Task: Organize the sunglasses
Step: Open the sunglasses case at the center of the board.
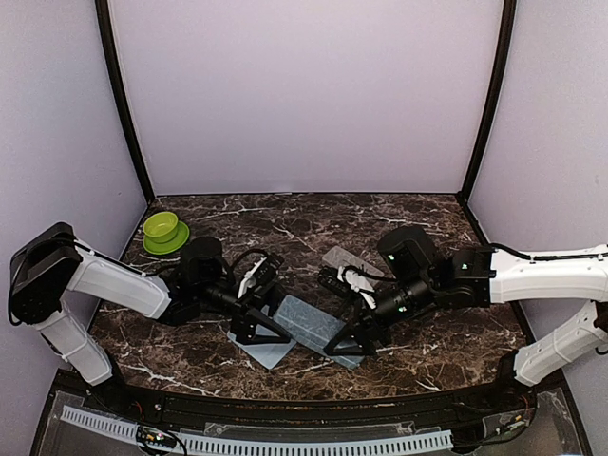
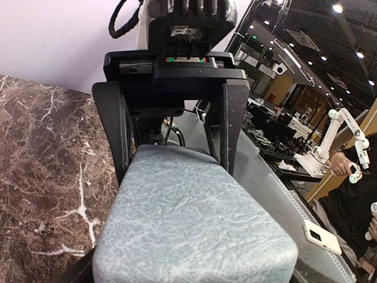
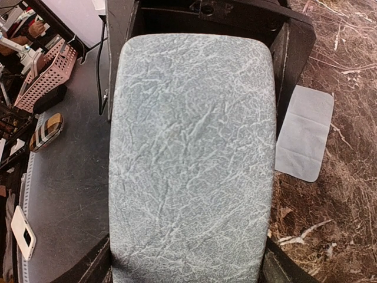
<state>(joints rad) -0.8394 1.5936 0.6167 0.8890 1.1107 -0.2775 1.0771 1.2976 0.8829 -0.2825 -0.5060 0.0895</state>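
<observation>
A grey textured case [image 1: 312, 323] hangs well above the marble table [image 1: 285, 228], near its front middle, held by my right gripper. My left gripper [image 1: 269, 328] is closing its jaws around the case's left end [image 2: 188, 212]. My right gripper [image 1: 350, 342] is shut on the other end, and the case [image 3: 191, 147] fills the gap between its fingers [image 3: 283, 268]. In the left wrist view the right gripper's fingers [image 2: 231, 124] straddle the far end. The sunglasses are out of view.
A pale blue-grey cloth [image 1: 261, 351] lies under the case's left end, also seen as the cloth [image 3: 305, 132] on the marble. A second cloth [image 1: 350, 258] lies behind the right gripper. A green bowl [image 1: 163, 231] stands at the back left.
</observation>
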